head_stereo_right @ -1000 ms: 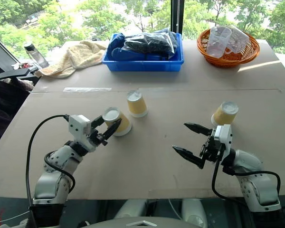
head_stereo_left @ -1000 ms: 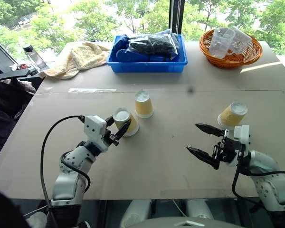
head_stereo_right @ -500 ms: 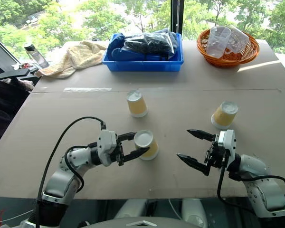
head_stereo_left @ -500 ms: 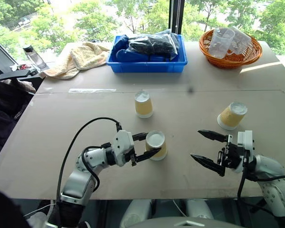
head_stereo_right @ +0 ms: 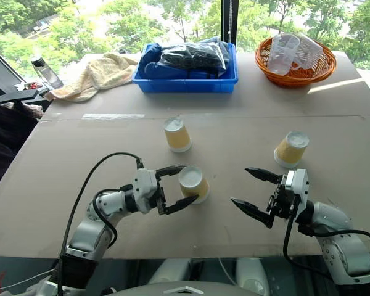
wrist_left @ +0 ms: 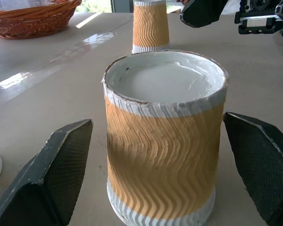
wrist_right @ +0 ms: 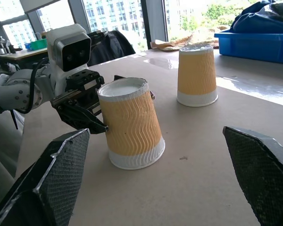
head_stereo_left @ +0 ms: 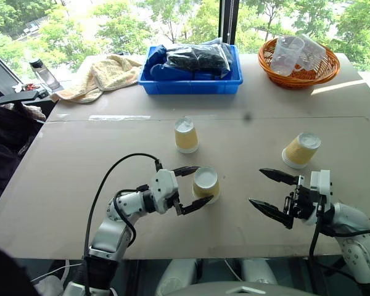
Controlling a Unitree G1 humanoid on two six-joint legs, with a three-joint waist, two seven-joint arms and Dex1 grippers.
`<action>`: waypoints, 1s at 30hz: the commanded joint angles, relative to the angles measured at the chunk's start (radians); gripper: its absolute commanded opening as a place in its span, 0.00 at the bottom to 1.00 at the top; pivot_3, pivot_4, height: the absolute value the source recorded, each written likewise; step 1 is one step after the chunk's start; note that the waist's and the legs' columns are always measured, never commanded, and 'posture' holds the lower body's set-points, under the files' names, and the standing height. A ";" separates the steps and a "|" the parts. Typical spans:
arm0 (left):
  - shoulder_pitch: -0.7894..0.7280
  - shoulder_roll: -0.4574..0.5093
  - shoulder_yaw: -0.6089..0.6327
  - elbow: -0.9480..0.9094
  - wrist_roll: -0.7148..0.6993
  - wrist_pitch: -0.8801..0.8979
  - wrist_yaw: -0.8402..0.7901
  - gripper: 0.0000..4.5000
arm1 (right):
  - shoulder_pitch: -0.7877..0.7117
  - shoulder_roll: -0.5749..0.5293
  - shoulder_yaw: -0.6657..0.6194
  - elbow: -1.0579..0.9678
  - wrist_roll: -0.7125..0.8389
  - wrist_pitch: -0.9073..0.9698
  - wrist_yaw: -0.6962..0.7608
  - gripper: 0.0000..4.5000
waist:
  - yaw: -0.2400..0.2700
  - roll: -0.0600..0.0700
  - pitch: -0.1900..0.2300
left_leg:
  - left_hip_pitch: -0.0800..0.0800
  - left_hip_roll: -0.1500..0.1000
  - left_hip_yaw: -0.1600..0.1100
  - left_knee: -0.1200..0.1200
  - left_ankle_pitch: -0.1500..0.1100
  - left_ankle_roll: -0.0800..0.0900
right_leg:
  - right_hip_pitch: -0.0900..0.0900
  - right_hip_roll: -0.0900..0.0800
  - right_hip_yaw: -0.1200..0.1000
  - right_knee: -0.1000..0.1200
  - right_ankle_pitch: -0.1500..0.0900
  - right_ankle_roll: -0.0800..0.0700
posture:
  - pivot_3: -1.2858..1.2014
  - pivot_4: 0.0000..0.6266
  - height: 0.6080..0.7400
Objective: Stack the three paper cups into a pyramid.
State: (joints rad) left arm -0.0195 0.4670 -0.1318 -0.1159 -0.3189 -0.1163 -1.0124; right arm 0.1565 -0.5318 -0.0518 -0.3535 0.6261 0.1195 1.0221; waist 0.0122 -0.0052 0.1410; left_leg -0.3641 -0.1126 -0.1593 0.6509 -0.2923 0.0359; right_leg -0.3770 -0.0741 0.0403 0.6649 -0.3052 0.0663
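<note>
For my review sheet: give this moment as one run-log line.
stage: base cup placed | left gripper: jaws open around near cup | right gripper: open, empty | far cup, right cup: upside down, apart | pyramid: not started

Open tabletop (head_stereo_left: 80,160) between the left gripper (head_stereo_left: 190,188) and right gripper (head_stereo_left: 270,196), both spread wide. Near cup (head_stereo_left: 206,184) upside down between the left fingers, a gap on each side in the left wrist view. Second cup (head_stereo_left: 185,135) behind it, third cup (head_stereo_left: 301,150) beyond the right gripper, well apart. Blue bin (head_stereo_left: 191,83), wicker basket (head_stereo_left: 299,76) and towel (head_stereo_left: 98,74) along the far edge.
</note>
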 commanded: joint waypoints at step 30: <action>0.320 0.395 0.942 -0.225 -0.564 0.486 -0.084 0.98 | -0.990 0.501 0.301 0.791 -0.418 0.031 -0.269 1.00 | -0.057 0.002 0.003 | -0.001 0.003 0.001 -0.002 0.000 -0.001 | -0.005 0.003 0.000 0.000 0.001 -0.002 | 0.52 0.24 1.00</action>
State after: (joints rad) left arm 0.3089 0.8579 0.7799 -0.3300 -0.8716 0.3688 -1.0948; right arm -0.8055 -0.0522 0.2384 0.4217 0.2138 0.1854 0.7327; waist -0.0449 -0.0034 0.1443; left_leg -0.3655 -0.1099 -0.1578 0.6486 -0.2926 0.0345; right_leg -0.3817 -0.0709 0.0399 0.6647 -0.3044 0.0644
